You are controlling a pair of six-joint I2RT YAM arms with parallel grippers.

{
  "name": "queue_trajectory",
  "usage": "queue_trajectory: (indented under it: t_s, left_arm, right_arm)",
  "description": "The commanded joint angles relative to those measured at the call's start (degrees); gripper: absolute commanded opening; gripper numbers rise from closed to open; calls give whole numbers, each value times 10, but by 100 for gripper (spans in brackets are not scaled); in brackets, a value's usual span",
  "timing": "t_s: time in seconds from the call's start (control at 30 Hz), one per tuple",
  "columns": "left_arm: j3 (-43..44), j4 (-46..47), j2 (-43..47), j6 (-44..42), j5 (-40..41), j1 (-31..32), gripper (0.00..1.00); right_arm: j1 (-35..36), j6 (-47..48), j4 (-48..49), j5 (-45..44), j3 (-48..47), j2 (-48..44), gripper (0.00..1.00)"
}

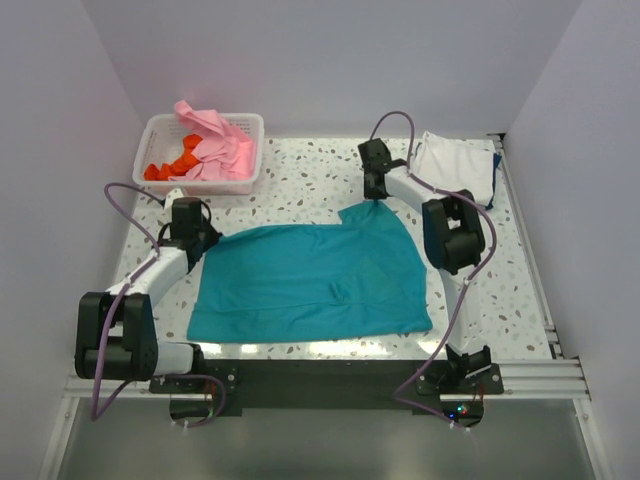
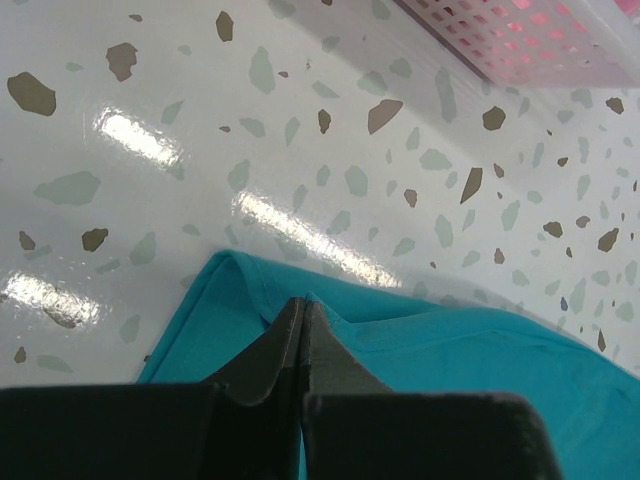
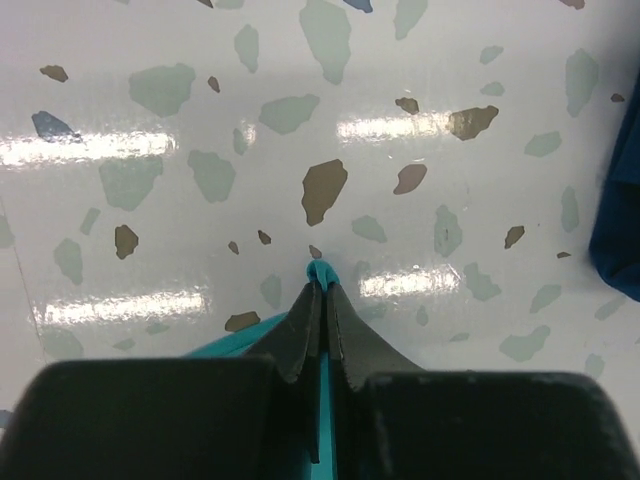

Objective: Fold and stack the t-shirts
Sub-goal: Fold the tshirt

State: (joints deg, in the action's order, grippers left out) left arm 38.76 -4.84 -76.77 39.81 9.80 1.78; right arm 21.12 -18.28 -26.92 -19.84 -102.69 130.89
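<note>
The teal shirt (image 1: 310, 280) lies flat on the table (image 1: 310, 180), its long axis running left to right across the middle, between the two arms.

At the far left stands one white basket (image 1: 150, 135). It holds a pink shirt (image 1: 215, 145) and something orange-red (image 1: 175, 165), which I take for one more shirt, though it is too bunched to be sure.

Next, the left gripper (image 1: 203, 243) is raised a little above the table at the shirt's far-left corner. Its wrist view shows the jaws closed with teal cloth (image 2: 450, 370) bunched right at the tips (image 2: 303, 305), so it looks to be pinching that corner.

Across the cloth, the right gripper (image 1: 375, 197) sits at the far-right corner, where a flap juts toward the back. Its wrist view shows the jaws pressed together with a small teal nub (image 3: 322, 268) poking out between the tips (image 3: 322, 290): a thin pinch on the edge.

From both grippers the shirt's body spreads toward the near edge. Each arm holds the corner on its own side, neither reaching across. Any fold from here would likely carry the far edge toward the near one, both ends moving together.

At the far right lies a stack of one white shirt (image 1: 445, 155) on one dark blue shirt (image 1: 495, 172), well apart from the teal one.

Count: five shirts if the orange-red is one, one basket, two grippers.
</note>
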Motion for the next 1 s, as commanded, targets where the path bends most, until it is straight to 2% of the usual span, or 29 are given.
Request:
queue_trajectory:
  t_s: [0.0, 0.23, 0.43, 0.73, 0.97]
  left_arm:
    - [4, 9, 15, 2, -1, -4, 0]
    - [9, -10, 37, 6, 0, -4, 0]
    - [-11, -25, 79, 9, 9, -4, 0]
    - [-40, -57, 143, 27, 29, -4, 0]
    - [-56, -111, 197, 53, 68, -5, 0]
  right_arm:
    - [-6, 8, 4, 38, 11, -27, 0]
    - [-5, 12, 49, 51, 83, -129, 0]
    - [-5, -8, 72, 67, 205, -231, 0]
    - [-4, -22, 53, 108, 350, -390, 0]
    - [1, -25, 15, 124, 417, -494, 0]
